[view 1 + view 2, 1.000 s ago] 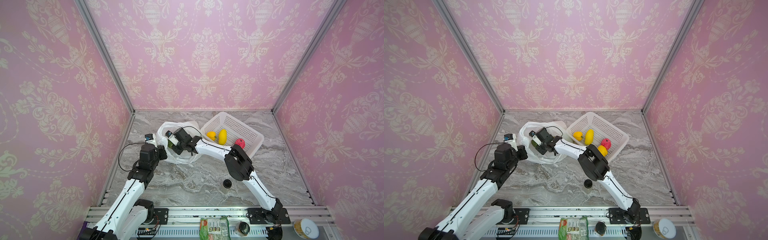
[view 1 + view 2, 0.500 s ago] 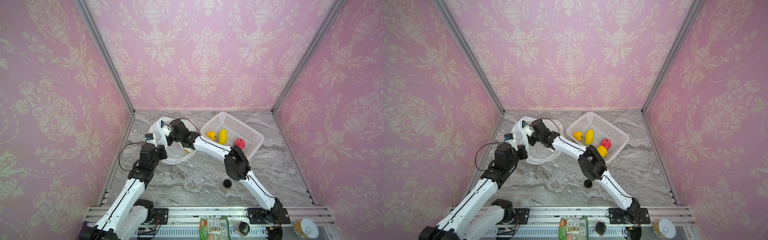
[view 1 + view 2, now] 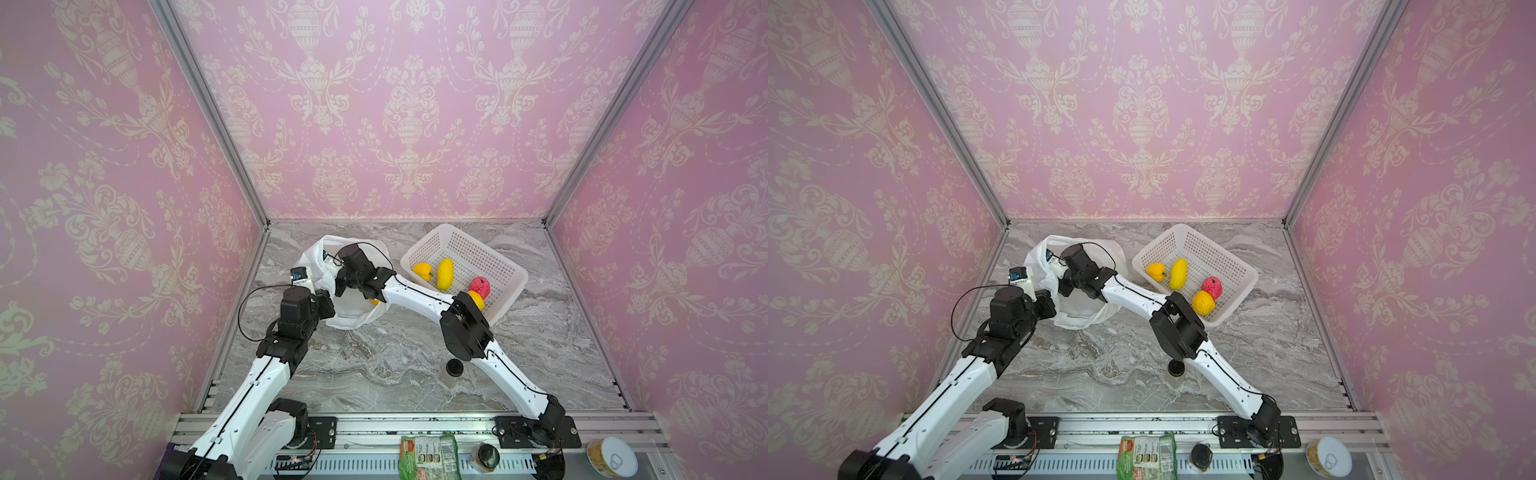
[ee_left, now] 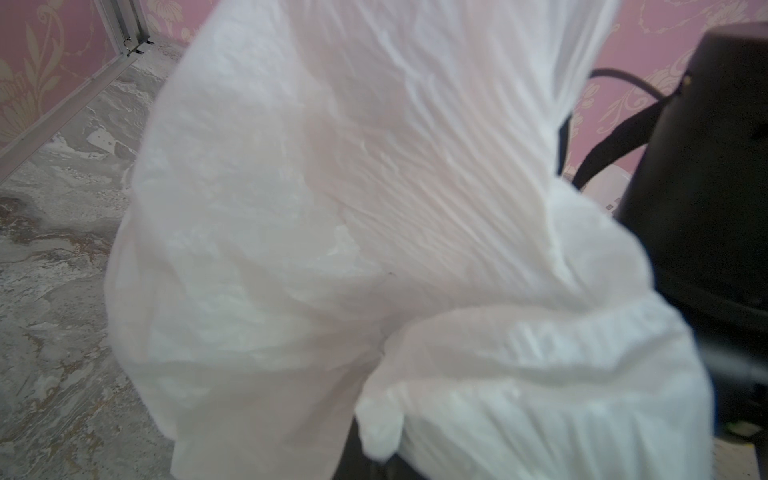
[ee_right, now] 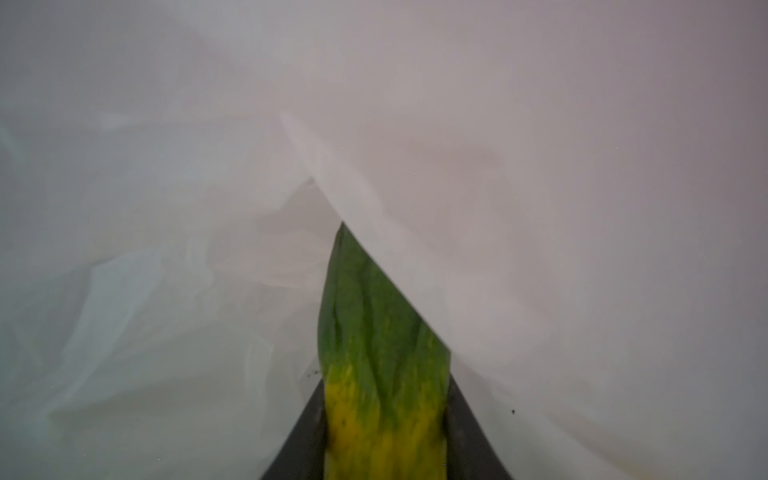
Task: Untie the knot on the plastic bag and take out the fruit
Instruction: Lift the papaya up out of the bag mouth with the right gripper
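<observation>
left gripper (image 3: 327,304) pinched shut on plastic bag (image 3: 353,312) rim, far left | right gripper (image 5: 384,432) inside bag, clamped on green-yellow fruit (image 5: 370,324) | risk: I expect draped film to snag on withdrawal and drag the bag, or the glossy fruit to slip before the white basket (image 3: 473,253), far right

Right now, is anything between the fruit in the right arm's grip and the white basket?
Yes, the plastic bag: its film drapes over the green-yellow fruit gripped in the right fingers, inside. The left fingers hold its edge up. Past the mouth, nothing visible blocks the basket.
</observation>
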Motion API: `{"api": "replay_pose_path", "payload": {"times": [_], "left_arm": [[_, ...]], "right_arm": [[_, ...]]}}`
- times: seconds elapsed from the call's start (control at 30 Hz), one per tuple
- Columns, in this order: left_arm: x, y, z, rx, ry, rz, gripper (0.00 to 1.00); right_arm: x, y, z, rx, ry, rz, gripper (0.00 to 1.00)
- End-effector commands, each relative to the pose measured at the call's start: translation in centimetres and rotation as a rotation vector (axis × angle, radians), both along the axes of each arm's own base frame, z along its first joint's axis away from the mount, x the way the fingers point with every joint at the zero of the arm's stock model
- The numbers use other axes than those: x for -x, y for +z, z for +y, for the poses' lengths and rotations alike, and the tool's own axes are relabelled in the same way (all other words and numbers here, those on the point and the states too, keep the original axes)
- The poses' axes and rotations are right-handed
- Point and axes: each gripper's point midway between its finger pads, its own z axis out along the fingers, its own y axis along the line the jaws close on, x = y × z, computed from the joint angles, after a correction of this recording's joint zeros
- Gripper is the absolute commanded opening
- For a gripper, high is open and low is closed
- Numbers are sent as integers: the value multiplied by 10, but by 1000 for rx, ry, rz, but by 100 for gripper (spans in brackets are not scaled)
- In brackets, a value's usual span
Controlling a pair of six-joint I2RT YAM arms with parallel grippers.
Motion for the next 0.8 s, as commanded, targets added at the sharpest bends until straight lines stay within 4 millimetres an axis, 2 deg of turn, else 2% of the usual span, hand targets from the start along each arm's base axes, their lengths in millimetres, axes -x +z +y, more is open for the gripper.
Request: {"api": "replay_pose_path", "payload": {"times": [0.0, 0.13, 0.2, 0.77], "left_arm": [[0, -5, 4, -14, 14, 15, 0], [0, -12, 8, -25, 35, 47, 0], [-1, -15, 9, -27, 40, 55, 0], [-6, -11, 8, -34, 38, 40, 0]], "right_arm": [[-2, 37, -3, -88, 6, -35, 10], [-9, 55, -15, -167, -16, -30, 10], [-14, 57, -20, -182, -25, -14, 10], [-24, 49, -29, -162, -69, -56, 12]]}}
